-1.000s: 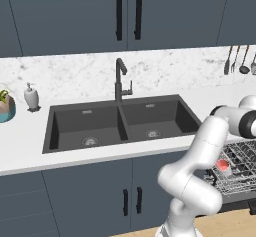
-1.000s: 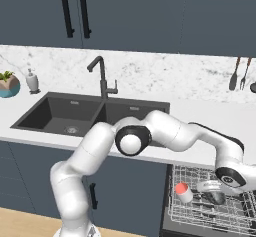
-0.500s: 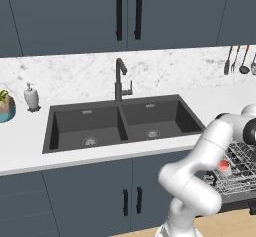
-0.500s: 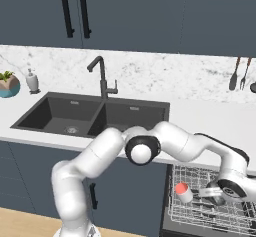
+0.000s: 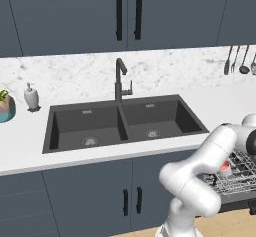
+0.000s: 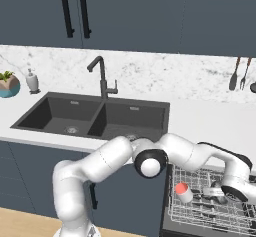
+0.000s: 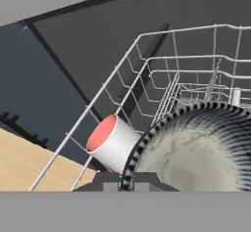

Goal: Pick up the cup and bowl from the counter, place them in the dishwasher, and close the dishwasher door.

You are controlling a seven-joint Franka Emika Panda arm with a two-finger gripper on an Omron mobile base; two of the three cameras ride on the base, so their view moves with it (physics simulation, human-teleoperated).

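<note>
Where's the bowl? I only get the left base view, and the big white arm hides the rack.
Observer: In the hand view the bowl is above the rack, and its rim sits in the gripper.
Operator: Is the cup standing up?
Observer: Yes. The cup stands upright in the rack, with its red mouth showing.
Operator: Which end of the rack is it at?
Observer: In the right base view it is at the rack's left end, the end nearer the sink.
</note>
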